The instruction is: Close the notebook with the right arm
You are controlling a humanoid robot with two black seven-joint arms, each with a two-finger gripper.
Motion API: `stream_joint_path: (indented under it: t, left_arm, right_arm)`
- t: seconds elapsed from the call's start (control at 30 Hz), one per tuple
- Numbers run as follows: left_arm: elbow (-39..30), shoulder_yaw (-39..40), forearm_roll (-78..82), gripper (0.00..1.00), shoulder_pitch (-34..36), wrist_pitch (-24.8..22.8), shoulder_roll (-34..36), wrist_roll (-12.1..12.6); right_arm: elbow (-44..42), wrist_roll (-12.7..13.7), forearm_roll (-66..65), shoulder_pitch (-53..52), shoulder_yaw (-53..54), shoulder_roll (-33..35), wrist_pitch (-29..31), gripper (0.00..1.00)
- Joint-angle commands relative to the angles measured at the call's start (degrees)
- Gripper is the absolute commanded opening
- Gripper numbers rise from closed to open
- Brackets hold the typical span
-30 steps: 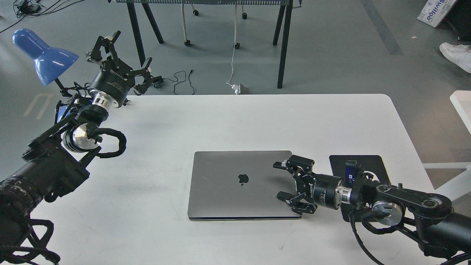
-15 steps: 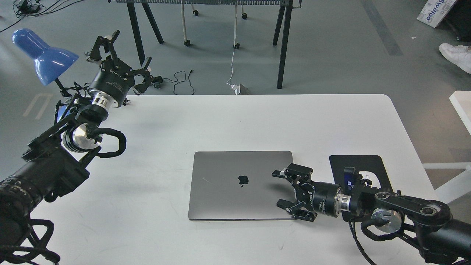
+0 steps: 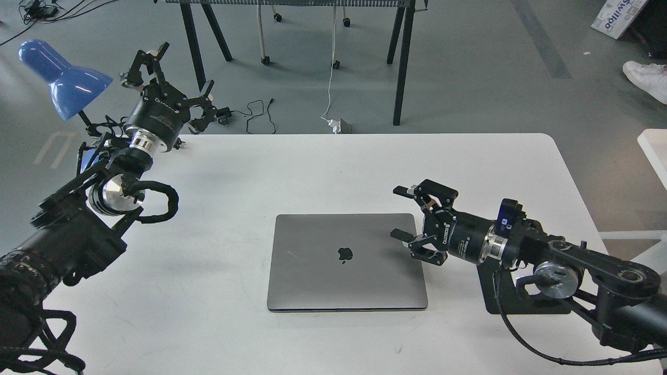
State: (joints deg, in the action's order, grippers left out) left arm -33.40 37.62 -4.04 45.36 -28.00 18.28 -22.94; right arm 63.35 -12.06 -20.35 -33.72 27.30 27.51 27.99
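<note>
The notebook [image 3: 333, 260] is a slim grey laptop with a black apple logo. It lies shut and flat on the white table [image 3: 323, 166], near the front middle. My right gripper [image 3: 411, 213] is open and empty. It hovers above the laptop's far right corner and touches nothing. The right arm comes in from the lower right, with a small blue part [image 3: 504, 212] near the wrist. My left gripper [image 3: 174, 75] is open and empty, raised over the table's far left corner, well away from the laptop.
A black mouse pad [image 3: 526, 304] lies on the table under the right arm. A blue desk lamp [image 3: 62, 73] stands at the far left edge. Dark table legs and cables are on the floor beyond the table.
The right gripper pressed down on the lid's right edge and the gap at the front of the laptop shut. The gripper then rose and moved back off the lid. The left arm stayed still.
</note>
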Motion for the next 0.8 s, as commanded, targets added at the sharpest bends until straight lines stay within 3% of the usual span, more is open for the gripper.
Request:
stream_joint_path:
  t: [0.0,0.27,0.47,0.77]
  left_arm:
    - [0.0,0.0,0.0,1.00,0.0,0.0,0.0,0.0]
    - [0.0,0.0,0.0,1.00,0.0,0.0,0.0,0.0]
    - [0.0,0.1,0.0,1.00,0.0,0.0,0.0,0.0]
    - [0.0,0.2,-0.1,1.00,0.0,0.0,0.0,0.0]
  right_arm:
    - [-2.3,-0.2,0.1,-0.6,12.9,-0.2,0.0,1.00]
    - [-13.9,0.6,0.7,-2.1,28.0,-6.8,0.0,1.00]
    - [-22.7,3.4,16.3,-4.1,28.7,-7.8,0.0,1.00]
    - [-29.7,3.0,20.2,-6.3,29.9,-9.5,0.0,1.00]
